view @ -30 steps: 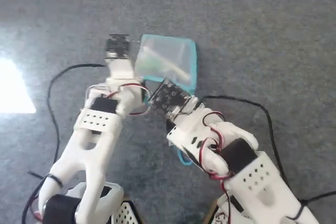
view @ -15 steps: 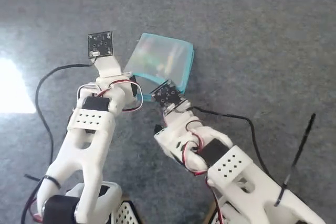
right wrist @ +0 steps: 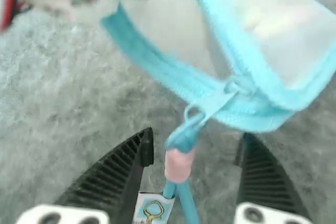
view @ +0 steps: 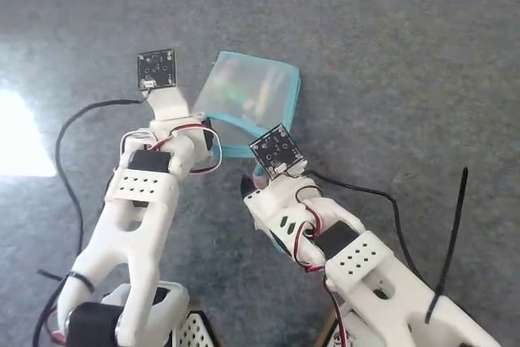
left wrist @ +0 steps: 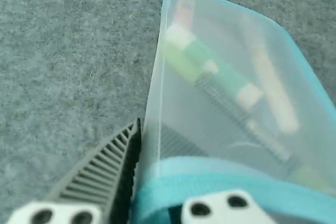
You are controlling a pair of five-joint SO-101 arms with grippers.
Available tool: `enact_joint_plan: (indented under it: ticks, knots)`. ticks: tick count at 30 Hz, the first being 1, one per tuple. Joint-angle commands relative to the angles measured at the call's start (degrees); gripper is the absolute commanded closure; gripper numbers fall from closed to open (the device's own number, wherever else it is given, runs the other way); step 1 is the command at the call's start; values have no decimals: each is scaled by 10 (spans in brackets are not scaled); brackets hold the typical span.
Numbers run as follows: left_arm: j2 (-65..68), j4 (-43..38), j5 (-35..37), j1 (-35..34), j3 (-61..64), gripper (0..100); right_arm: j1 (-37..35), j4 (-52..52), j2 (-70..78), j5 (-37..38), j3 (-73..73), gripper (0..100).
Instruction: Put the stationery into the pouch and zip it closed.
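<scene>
A translucent pouch (view: pixel 262 77) with a teal zip edge lies at the middle back of the grey mat, with pens (view: pixel 240 92) inside it. In the left wrist view the pens (left wrist: pixel 206 67) show through the pouch (left wrist: pixel 173 108), and my left gripper (left wrist: pixel 152 153) is shut on its near teal edge. My right gripper (right wrist: pixel 197 136) stands open at the pouch's near corner. The zip pull (right wrist: pixel 177 162), a teal cord with a pink bead, hangs between its fingers without being pinched. The zip slider (right wrist: pixel 232 86) sits on the teal zip band (right wrist: pixel 173 72).
Grey carpet-like mat (view: pixel 422 79) covers the table on all sides of the pouch. Black cables (view: pixel 81 132) trail beside each arm. A bright glare patch (view: pixel 18 140) lies at the left edge.
My right gripper has lowered and opened at the pouch's near corner. The left wrist turned and moved a little, and the pouch shifted slightly left.
</scene>
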Motion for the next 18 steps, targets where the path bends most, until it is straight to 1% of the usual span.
enact_joint_plan:
  ticks: [1, 2, 4, 9, 11, 18]
  knots:
    - [18, -3, 8, 0, 8, 988, 4, -22, 0, -4, -4, 891]
    - [18, -3, 8, -1, 8, 988, 4, -22, 0, -4, -5, 916]
    - [18, -3, 8, -1, 8, 988, 3, -22, 0, -4, -5, 913]
    - [18, -3, 8, 0, 8, 988, 3, -15, 1, -6, 3, 809]
    - [18, -3, 8, 0, 8, 988, 3, -15, 10, -6, 4, 788]
    - [18, -3, 8, 2, 8, 988, 0, -28, 92, -6, -26, 790]
